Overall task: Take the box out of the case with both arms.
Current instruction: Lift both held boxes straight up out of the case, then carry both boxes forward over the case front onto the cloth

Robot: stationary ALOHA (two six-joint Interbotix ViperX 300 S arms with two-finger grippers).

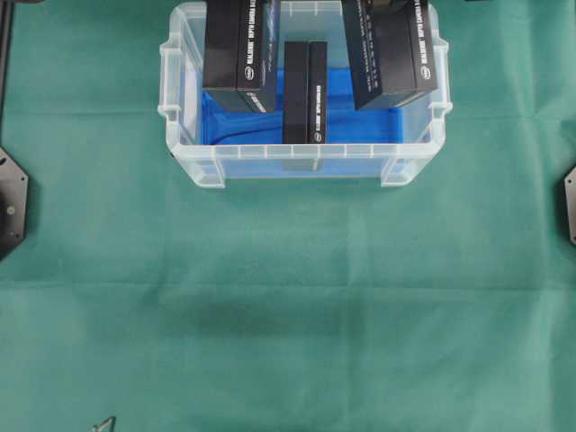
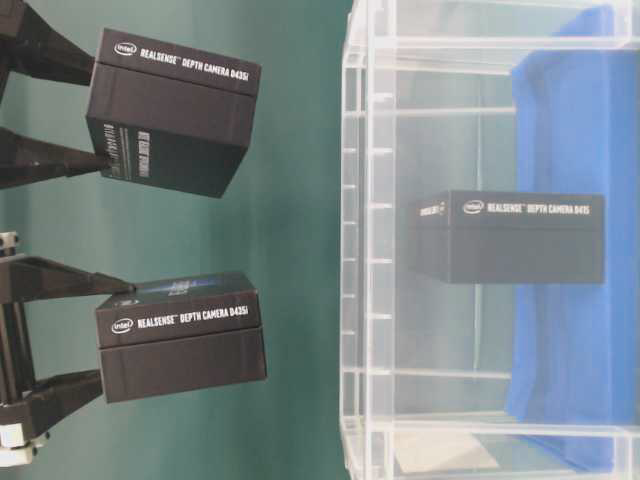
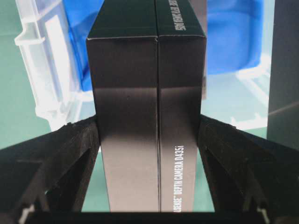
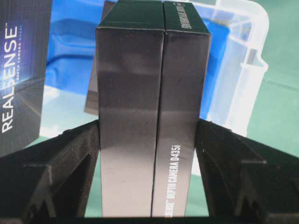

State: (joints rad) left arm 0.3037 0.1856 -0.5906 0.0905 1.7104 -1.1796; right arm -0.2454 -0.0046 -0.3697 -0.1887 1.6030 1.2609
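Overhead exterior view shows us three black boxes. The left box (image 1: 238, 49) and the right box (image 1: 391, 54) hang over the case (image 1: 297, 162). The middle box (image 1: 306, 90) stands down inside it, on the blue sheet (image 1: 360, 112).

From both sets of jaws, the middle box lies lower and toward the middle, one held box on each side of it. Its long side runs from the near wall of the case toward the far wall. We think neither arm is much nearer to it.

Both sets of jaws are full. The left jaws are spread wide and press on both sides of the left box. The right jaws hold the right box the same way. We think those two boxes must be set down on the green table (image 1: 288, 315) before any jaws can go after the middle box.

From above, we cannot tell how high the held boxes are. The table-level exterior view, which looks turned on its side, shows that both are clear of the rim, well apart from the case. It also shows the middle box through the clear wall.

Each wrist view shows its own jaws touching the box sides. The overhead view does not show that.
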